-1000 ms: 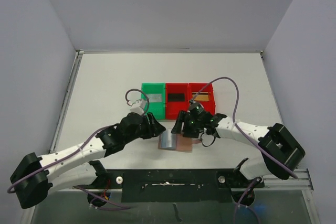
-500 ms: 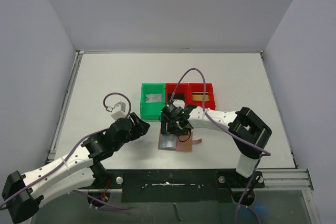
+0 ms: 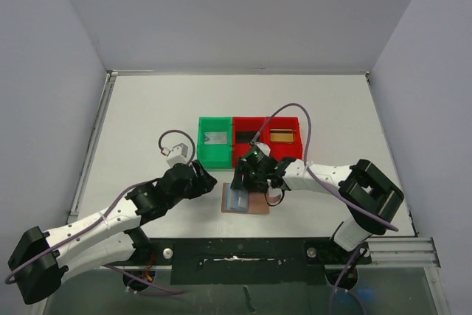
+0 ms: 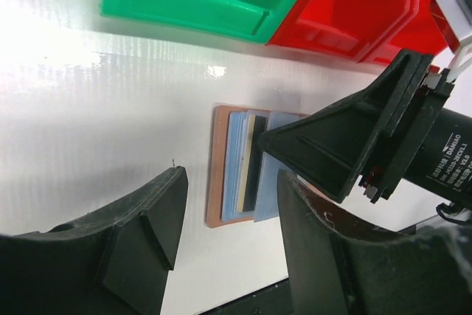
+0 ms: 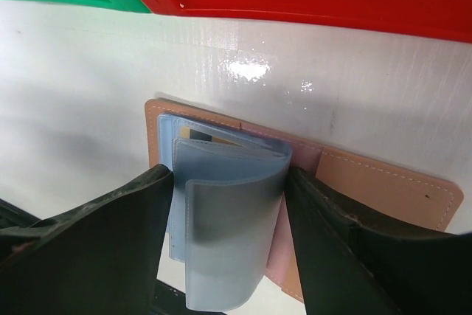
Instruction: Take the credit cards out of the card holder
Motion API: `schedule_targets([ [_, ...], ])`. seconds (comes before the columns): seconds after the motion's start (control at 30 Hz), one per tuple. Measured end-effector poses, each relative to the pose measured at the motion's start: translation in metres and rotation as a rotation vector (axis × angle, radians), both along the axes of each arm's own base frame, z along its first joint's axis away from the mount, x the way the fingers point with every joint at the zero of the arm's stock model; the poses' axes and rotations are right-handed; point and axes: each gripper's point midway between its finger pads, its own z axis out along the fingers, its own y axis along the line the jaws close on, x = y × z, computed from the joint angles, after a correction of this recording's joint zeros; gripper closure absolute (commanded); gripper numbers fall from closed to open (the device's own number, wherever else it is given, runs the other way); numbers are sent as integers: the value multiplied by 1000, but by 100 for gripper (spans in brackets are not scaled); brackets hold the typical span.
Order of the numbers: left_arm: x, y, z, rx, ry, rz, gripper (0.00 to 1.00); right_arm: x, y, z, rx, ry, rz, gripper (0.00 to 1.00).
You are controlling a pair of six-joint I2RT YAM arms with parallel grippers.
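The card holder (image 3: 259,205) is a tan leather one, lying open and flat on the table (image 3: 147,123) just in front of the bins. Its see-through bluish sleeves (image 5: 221,256) are bowed up in a hump, squeezed between the fingers of the right end effector (image 5: 228,182). A gold-tan card edge (image 5: 210,135) peeks out from a sleeve underneath. Three cards are already out, each lying flat: a silver-grey card (image 3: 215,138) in the green bin (image 3: 200,145), a black card (image 3: 247,136) in the middle red bin (image 3: 237,154), and a gold-tan card (image 3: 280,136) in the right red bin (image 3: 297,145).
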Motion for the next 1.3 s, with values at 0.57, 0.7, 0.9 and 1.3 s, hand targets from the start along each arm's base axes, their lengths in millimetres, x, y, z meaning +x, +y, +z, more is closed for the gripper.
schedule_targets([
  [0.57,-19,-58,-30,-62,123,-275,49,0,-2,4,208,-14,-42,38],
  [0.7,-24,-64,-37,-71,154,-311,49,0,-1,4,220,-14,-48,38],
  [0.9,-33,-74,-49,-84,209,-369,56,0,-1,4,223,-15,-48,38],
  [1.3,-43,-99,-37,-192,202,-494,60,0,-1,6,247,-30,-51,34],
])
